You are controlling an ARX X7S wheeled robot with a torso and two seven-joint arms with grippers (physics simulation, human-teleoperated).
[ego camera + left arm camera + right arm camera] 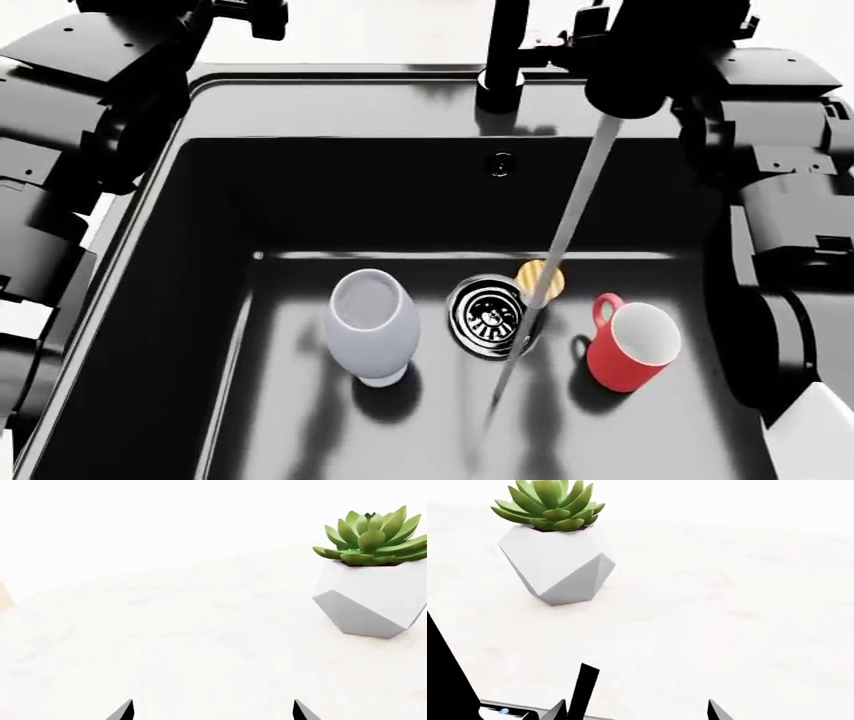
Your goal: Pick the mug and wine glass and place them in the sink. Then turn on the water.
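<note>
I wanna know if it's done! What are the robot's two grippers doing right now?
Left gripper: open, holding nothing.
Right gripper: open, holding nothing.

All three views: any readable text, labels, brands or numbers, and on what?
None readable.
Drain: dark marks on the chrome, too blurred to tell whether they are text.
Mug, wine glass, faucet, plant pot: no markings.
Arm housings in the head view: no labels visible.
</note>
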